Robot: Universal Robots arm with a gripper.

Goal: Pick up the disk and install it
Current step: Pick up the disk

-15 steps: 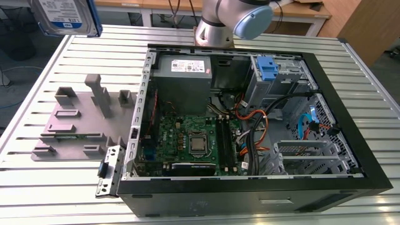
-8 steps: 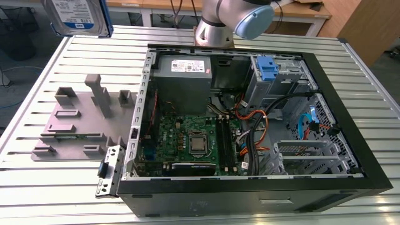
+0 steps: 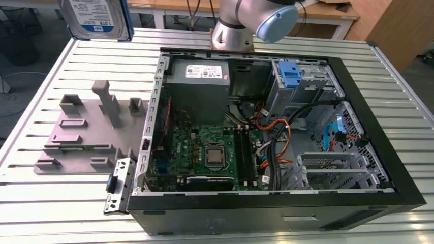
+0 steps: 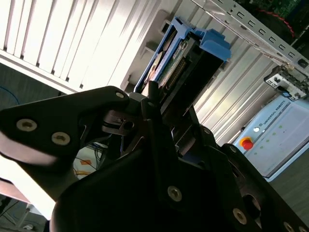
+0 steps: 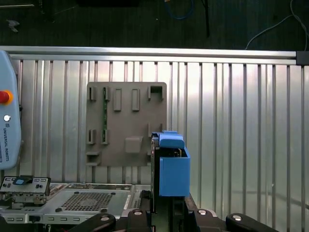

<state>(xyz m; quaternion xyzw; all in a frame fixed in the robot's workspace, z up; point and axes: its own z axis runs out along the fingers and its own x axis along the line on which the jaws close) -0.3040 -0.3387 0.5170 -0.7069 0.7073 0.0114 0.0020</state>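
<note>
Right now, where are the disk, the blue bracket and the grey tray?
disk [image 3: 95, 15], exterior view, on its white-and-blue label.
blue bracket [image 3: 289, 77], exterior view, on its middle.
grey tray [image 3: 91, 133], exterior view, on its flat base.

The computer case [image 3: 271, 209] is laid on the tabletop [image 3: 40, 203], the fixture plate [image 3: 74, 138] beside it at the exterior view's left, the disk [image 3: 95, 18] held above.

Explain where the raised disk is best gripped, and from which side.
Grip the disk at the end away from its blue tab, pinching across the two broad flat faces, as the hand appears to do now. Those parallel faces likely seat the pads well, and the tab end is left free. Come in end-on, along its length.
</note>
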